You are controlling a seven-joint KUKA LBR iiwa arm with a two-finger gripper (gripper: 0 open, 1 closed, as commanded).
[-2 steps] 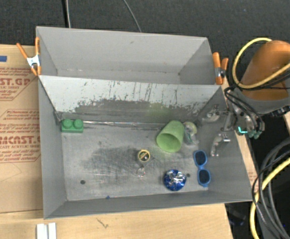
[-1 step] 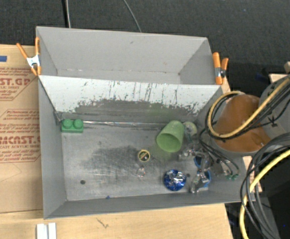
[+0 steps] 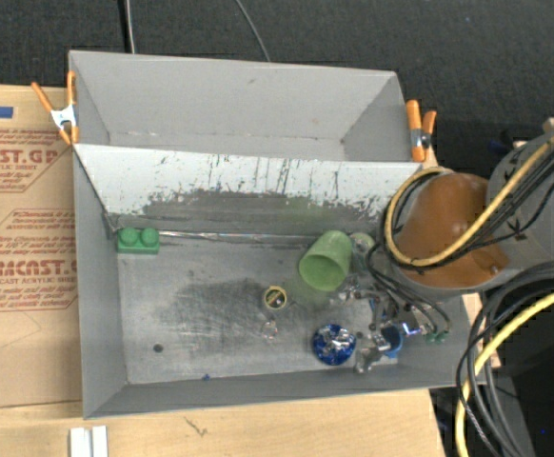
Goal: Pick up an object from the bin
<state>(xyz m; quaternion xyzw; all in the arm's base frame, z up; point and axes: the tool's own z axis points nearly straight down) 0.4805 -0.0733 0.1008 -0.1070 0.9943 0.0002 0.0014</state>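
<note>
Camera view: I see my tool [image 3: 374, 343] low in the bin [image 3: 101, 312], below and to the right of the green cup [image 3: 323, 261], which lies on its side. A glossy blue ball [image 3: 333, 345] sits below the cup, just beside the tool. I cannot tell how far the tool is open or whether it has hold of anything. A small brass ring [image 3: 275, 298] lies below-left of the cup, and a green brick [image 3: 137, 241] well to its left.
</note>
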